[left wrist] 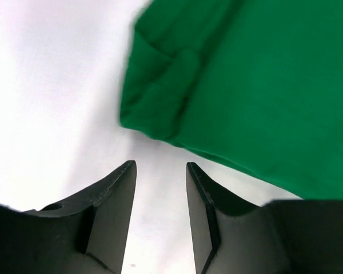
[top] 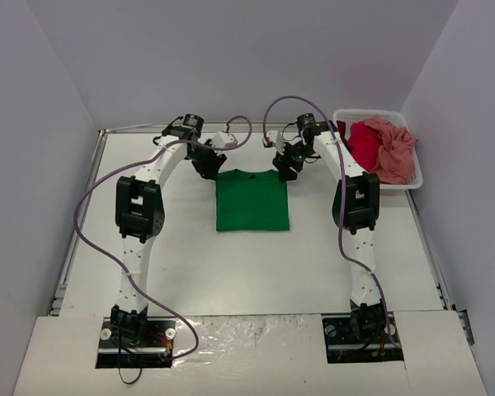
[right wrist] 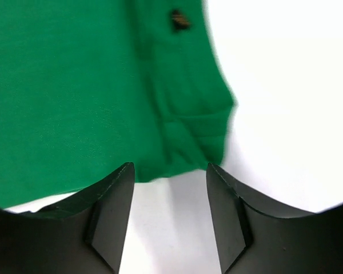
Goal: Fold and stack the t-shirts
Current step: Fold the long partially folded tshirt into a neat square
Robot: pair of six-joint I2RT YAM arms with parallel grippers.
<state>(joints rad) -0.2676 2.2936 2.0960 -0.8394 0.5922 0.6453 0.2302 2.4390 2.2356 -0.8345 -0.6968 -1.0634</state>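
At the centre of the table lies the green t-shirt, already folded into a neat rectangle with its collar edge toward twelve o'clock. The left gripper hangs at the shirt's eleven o'clock corner and the right gripper at its one o'clock corner. Both wrist views show the fingers spread with nothing between them, just short of the cloth edge.

The risk I see is in the pick-up. Each corner is a bundle of tucked layers, and the left wrist view shows a rolled lip of sleeve there. If a finger slides in between layers and not under the whole stack, only the top ply would lift and the fold would open. If one arm closes or rises ahead of the other, the rectangle would skew or drag across the table. In the right wrist view a small dark mark sits on the cloth near the collar. It looks like a label, though I cannot tell.

At two o'clock from the shirt stands the white basket, holding the red t-shirt and pink t-shirt crumpled together. They may well come out tangled as one. The right arm's forearm passes close beside the basket's near rim, so a wide swing could knock it. Purple cables loop loosely off both arms, clear of the cloth.
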